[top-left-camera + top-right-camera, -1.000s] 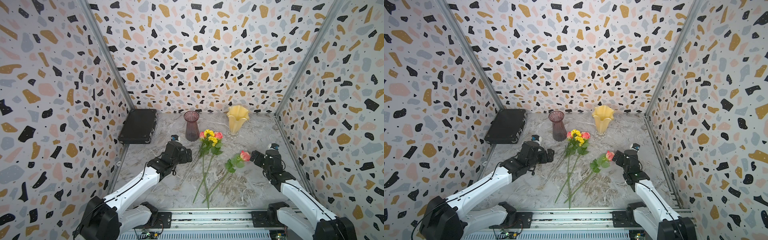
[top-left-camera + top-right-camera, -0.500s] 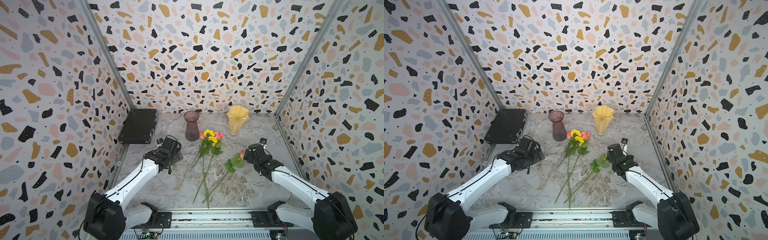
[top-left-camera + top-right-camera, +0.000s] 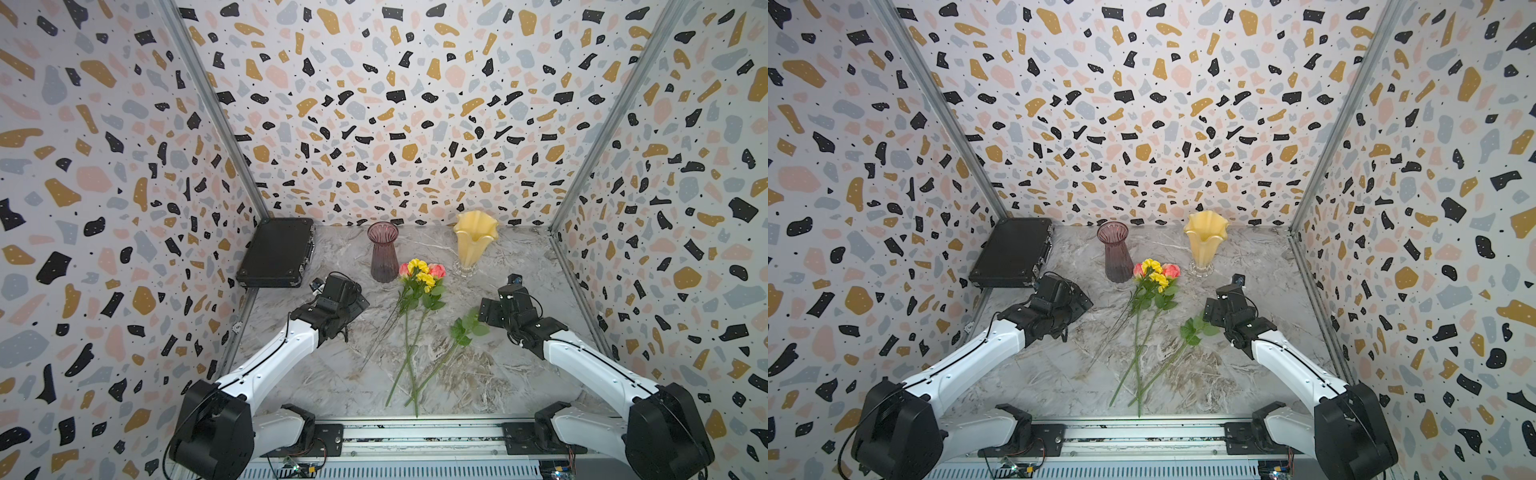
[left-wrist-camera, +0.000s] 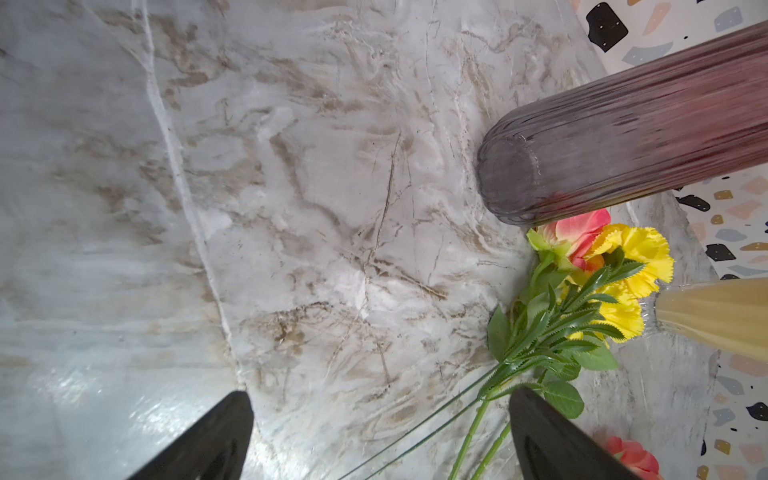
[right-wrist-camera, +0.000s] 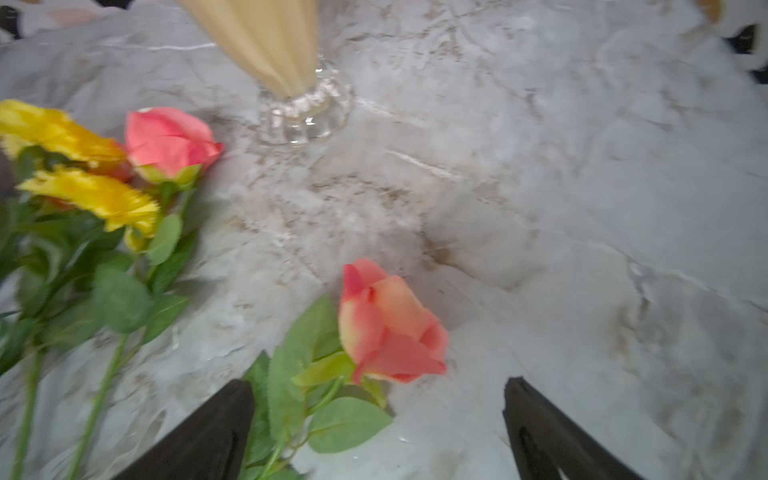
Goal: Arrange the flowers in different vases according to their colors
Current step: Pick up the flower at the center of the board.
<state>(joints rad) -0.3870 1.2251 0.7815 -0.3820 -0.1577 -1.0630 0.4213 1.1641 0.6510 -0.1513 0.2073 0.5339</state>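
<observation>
— Where do we grip the lone pink-coral rose (image 5: 390,328) lying on the grey marble tabletop (image 5: 582,208)?
— The thin green stem (image 3: 436,370), we judge: light, springy; petals crush. Our black right gripper (image 5: 378,384) hovers over it, jaws wide, empty.

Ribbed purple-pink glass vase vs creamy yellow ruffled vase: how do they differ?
The ribbed translucent purple-pink glass vase has a round flared rim; the creamy yellow vase has a wavy ruffled one. The purple-pink vase sits on its flat bottom; the yellow vase on a clear foot. The purple-pink vase stands nearer the black case than the yellow vase. Both stand upright and empty.
</observation>
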